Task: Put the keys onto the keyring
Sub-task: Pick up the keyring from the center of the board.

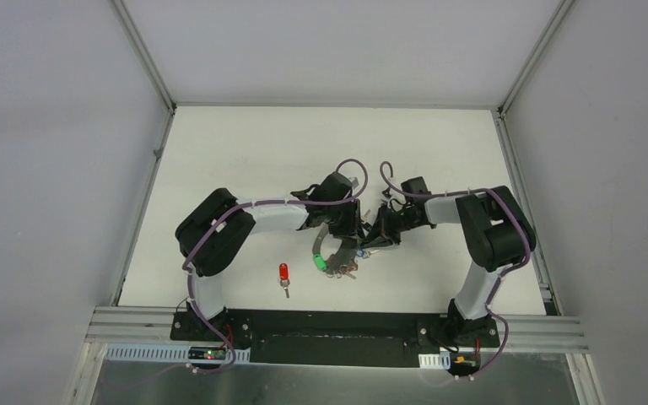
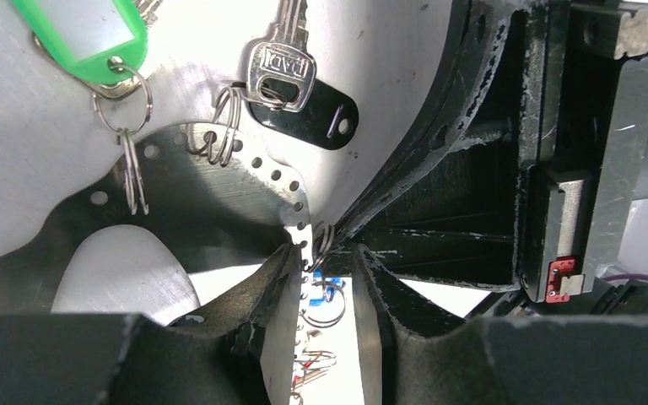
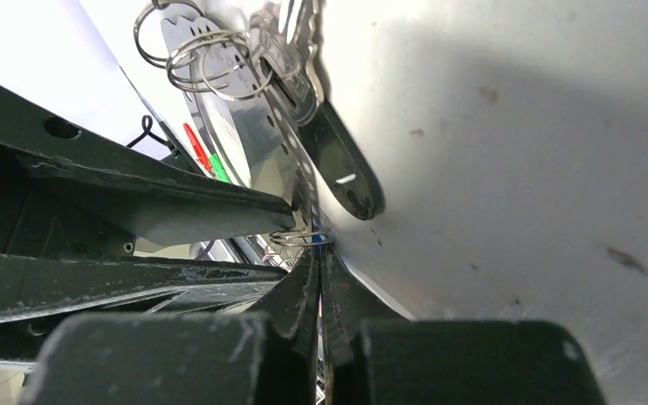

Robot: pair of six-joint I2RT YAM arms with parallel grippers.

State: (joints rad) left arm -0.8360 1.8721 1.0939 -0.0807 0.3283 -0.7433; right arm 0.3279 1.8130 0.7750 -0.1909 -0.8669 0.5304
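The keyring (image 1: 321, 245), a flat grey band with a row of small holes, sits between my two grippers. A green-headed key (image 1: 319, 263) hangs on it by a split ring, also seen in the left wrist view (image 2: 84, 34). A silver key (image 2: 280, 72) with a black tag hangs beside it. A red-headed key (image 1: 284, 272) lies alone on the table to the left. My left gripper (image 2: 329, 257) has its jaws apart, with the keyring band (image 2: 219, 190) against the left finger. My right gripper (image 3: 319, 249) is shut on a small split ring (image 3: 302, 239) at the band's edge.
The two grippers (image 1: 348, 226) (image 1: 381, 234) meet tip to tip at mid-table. More split rings and small keys (image 2: 327, 305) lie under the left gripper. White walls bound the table (image 1: 219, 152) on three sides, and a metal rail runs along the near edge.
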